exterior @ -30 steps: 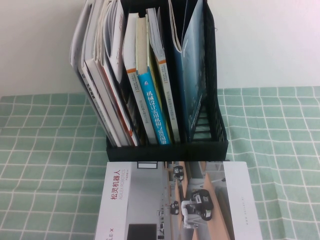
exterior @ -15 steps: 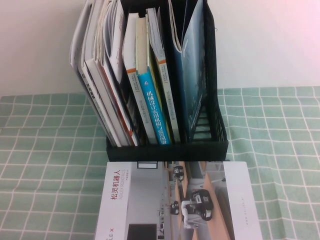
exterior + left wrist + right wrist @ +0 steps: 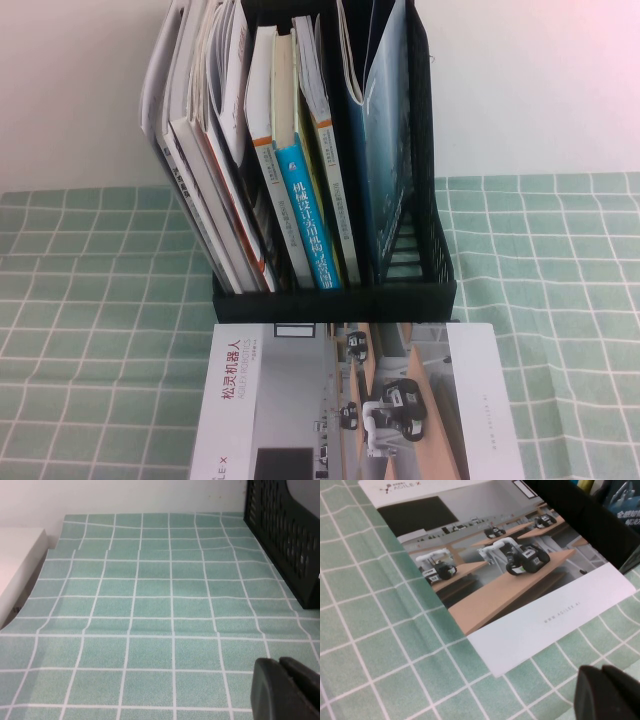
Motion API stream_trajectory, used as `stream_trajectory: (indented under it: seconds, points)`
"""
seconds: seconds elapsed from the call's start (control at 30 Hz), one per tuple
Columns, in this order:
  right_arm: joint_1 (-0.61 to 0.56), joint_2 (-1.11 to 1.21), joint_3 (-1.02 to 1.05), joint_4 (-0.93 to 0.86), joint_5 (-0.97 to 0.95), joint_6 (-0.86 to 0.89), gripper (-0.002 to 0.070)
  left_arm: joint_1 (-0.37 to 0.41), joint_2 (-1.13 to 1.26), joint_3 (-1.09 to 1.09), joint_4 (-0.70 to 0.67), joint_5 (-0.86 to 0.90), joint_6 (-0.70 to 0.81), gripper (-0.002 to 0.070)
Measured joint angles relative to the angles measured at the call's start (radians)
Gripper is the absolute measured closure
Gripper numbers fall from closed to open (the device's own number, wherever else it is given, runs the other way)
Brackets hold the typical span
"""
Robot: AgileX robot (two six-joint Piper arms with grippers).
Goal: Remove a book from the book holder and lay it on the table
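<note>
The right gripper (image 3: 610, 692) hangs high over the near right part of the table with its two dark fingers pressed together and nothing between them; it is clear of the book, just off that book's right-hand edge. The left gripper (image 3: 287, 690) hovers over bare cloth on the left side, with the holder's slotted side off to its right; its dark fingers look closed together and hold nothing. Over the last second nothing in the high view has shifted: the large thin book with a white and grey cover and a photo of wheeled robots (image 3: 360, 400) lies flat, face up, in the same spot on the pale green cloth-covered table with white grid lines (image 3: 90, 330), its far edge right at the foot of the tall black plastic file rack with upright dividers (image 3: 335, 300). The remaining books (image 3: 290, 190) stand upright in the left, middle and right slots. That stillness, with both grippers free of the book, suggests the task is finished.
</note>
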Motion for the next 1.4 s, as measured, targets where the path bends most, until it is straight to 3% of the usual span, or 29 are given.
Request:
stream_trajectory:
  seconds: [0.33,0.6,0.93,1.4]
  points:
    - [-0.004,0.0,0.072,0.015,-0.027,0.0,0.0678,0.0,0.0,0.0,0.0,0.0,0.0,0.0678]
    - [-0.083,0.0,0.1,0.038,-0.044,0.0,0.0678,0.0,0.0,0.0,0.002,0.0,0.0,0.0678]
    - [-0.343,0.0,0.1,0.001,-0.302,0.043,0.0678,0.0,0.0,0.0,0.002,0.0,0.006,0.0678]
    - [-0.647,-0.09,0.133,-0.157,-0.308,0.194,0.0678,0.0,0.0,0.0,0.002,0.0,0.006,0.0678]
